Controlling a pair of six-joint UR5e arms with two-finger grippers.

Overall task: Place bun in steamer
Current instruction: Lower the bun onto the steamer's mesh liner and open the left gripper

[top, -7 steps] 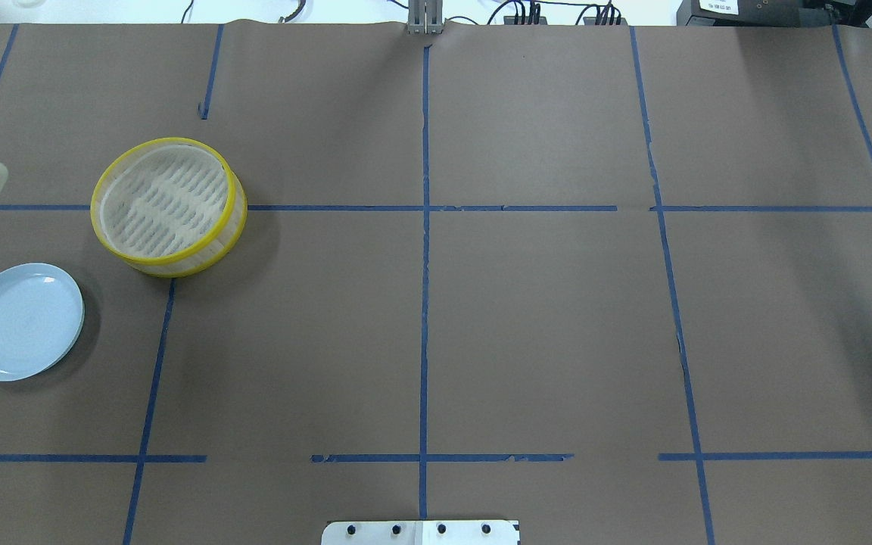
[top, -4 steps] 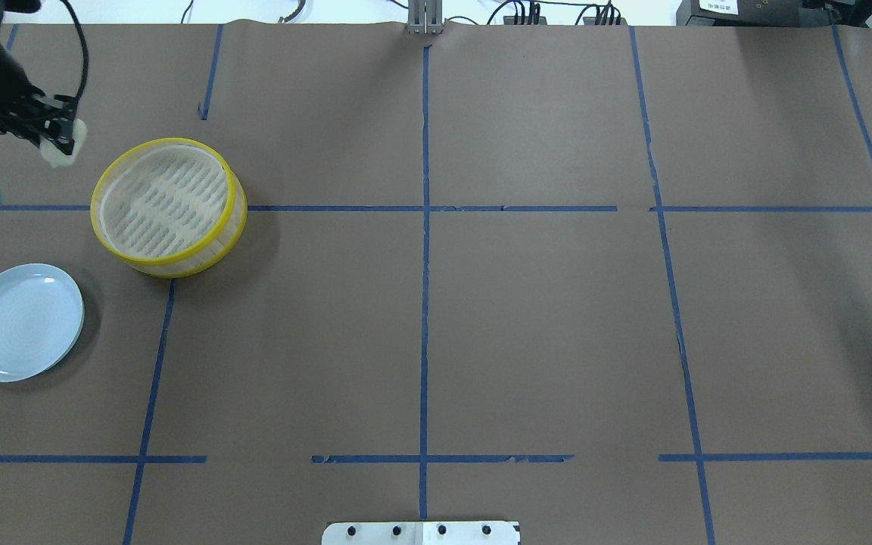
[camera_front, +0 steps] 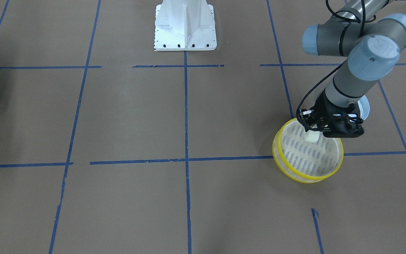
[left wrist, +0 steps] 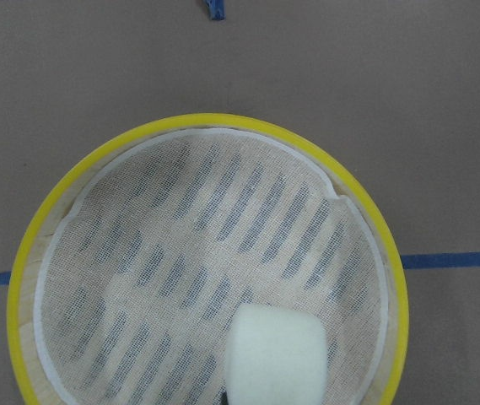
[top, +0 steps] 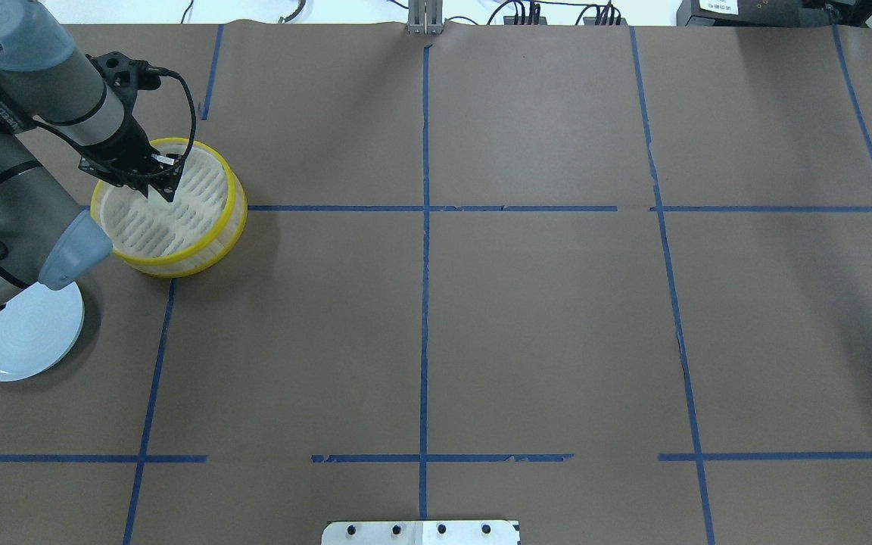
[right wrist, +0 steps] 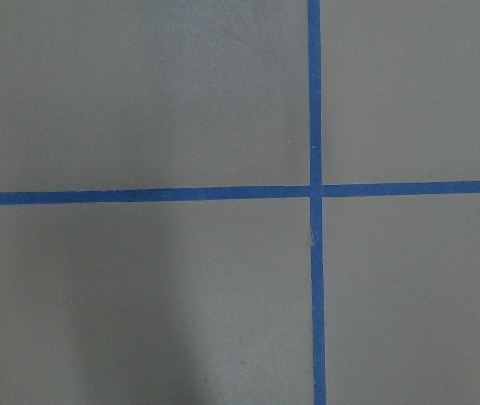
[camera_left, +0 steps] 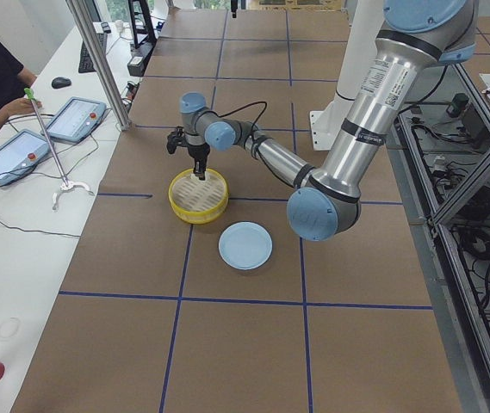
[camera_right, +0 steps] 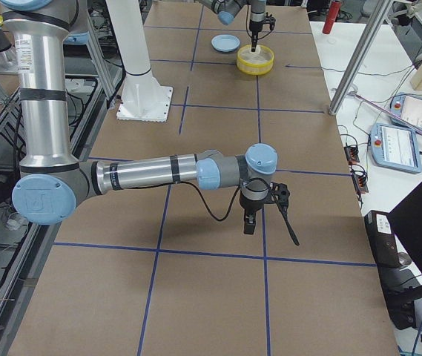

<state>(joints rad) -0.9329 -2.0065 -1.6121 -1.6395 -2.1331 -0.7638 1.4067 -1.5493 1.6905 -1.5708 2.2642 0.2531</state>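
Left claw (top: 164, 191), closed on the bun (camera_front: 311, 137), hangs above the steamer (camera_front: 305, 178). The bun sits directly beneath the claw, inside the yellow rim but off-centre, apparently clear of the mesh floor. The coming move is judged a short straight descent and release. The right claw (camera_right: 252, 222) is well apart over bare table (top: 542, 318); its opening cannot be told. Half a second earlier the bun was outside the rim.

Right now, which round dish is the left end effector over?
The yellow-rimmed steamer: the left end effector holds the bun over its mesh; the pale blue plate lies apart.
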